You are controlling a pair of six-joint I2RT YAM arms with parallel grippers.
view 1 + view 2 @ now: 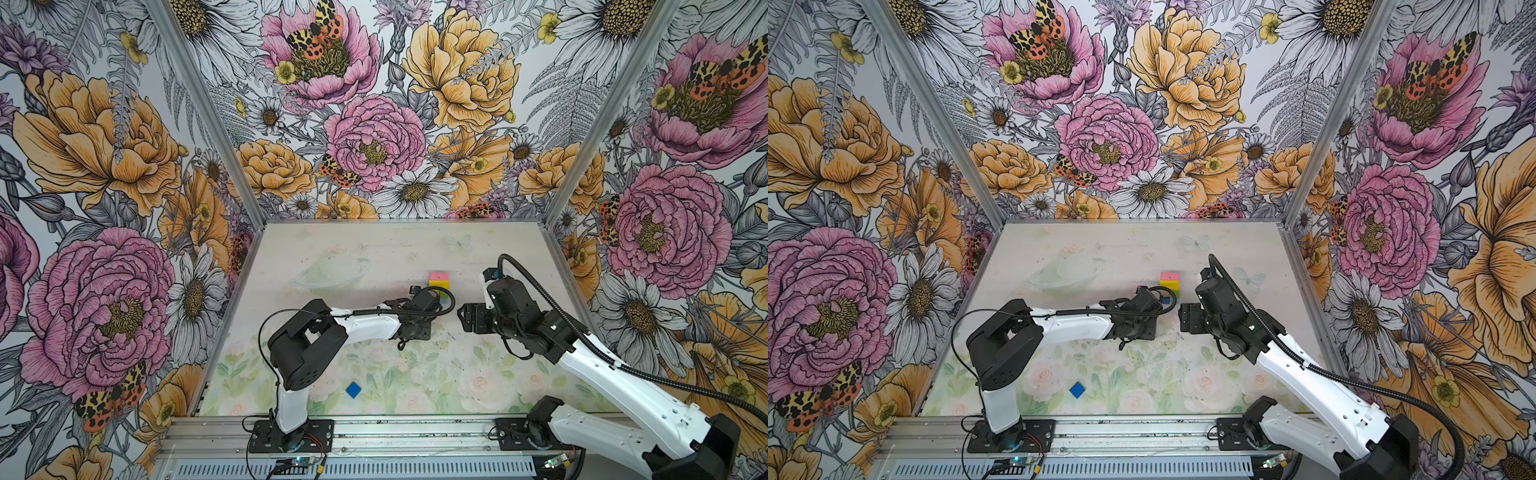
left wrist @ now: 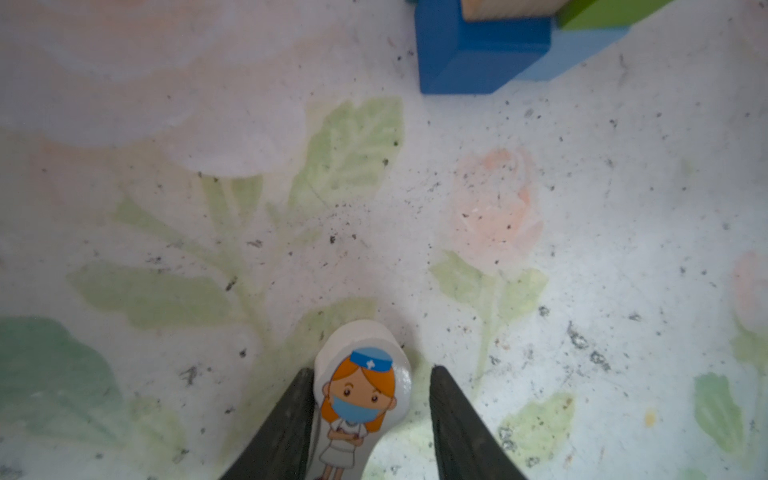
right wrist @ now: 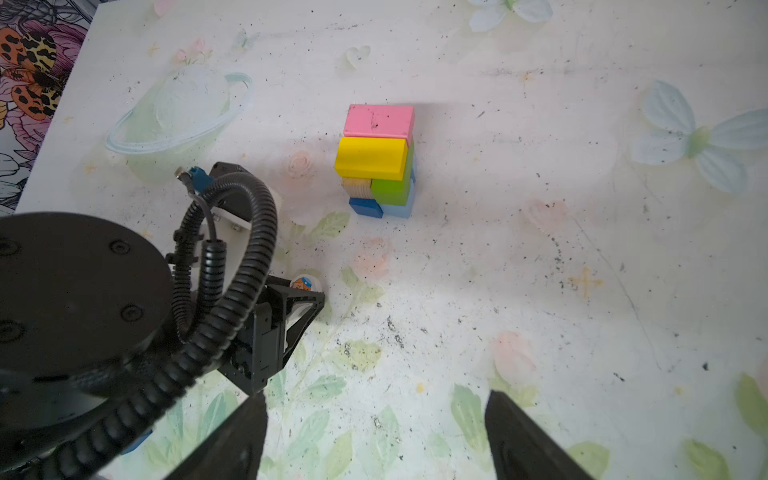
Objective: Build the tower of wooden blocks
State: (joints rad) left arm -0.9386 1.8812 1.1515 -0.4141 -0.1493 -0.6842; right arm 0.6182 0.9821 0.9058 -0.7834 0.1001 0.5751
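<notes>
The left gripper (image 2: 370,370) is showing its two fingers (image 2: 291,419) standing apart around a small white nurse figure (image 2: 357,399). One finger is touching the figure's side, while a clear gap is showing at the other, so nothing is being pinched. Whether the figure's foot is resting on the table (image 1: 374,249) cannot be told. The right gripper (image 3: 374,399) is hovering nearby with its fingers spread wide and nothing between them.

Just beyond the left gripper, the wood block tower (image 3: 376,160) is standing mid-table. A pink brick (image 3: 378,120) and a yellow brick (image 3: 370,158) are lying side by side on top, over a green brick (image 3: 390,189) and a tan brick (image 3: 357,188). These are sitting on a dark blue cube (image 3: 365,207) and a light blue cube (image 3: 399,210).

The step in hand looks like setting the figure aside (it is no part of the tower). One loose blue cube (image 1: 353,390) is lying well apart from the stack, near the left arm's base, in both top views.

The next move is probably calling for a straight lift clear of the figure. After that comes a reach to that cube, with the wrist turned to meet its flat faces, since it is sitting cornerwise.
</notes>
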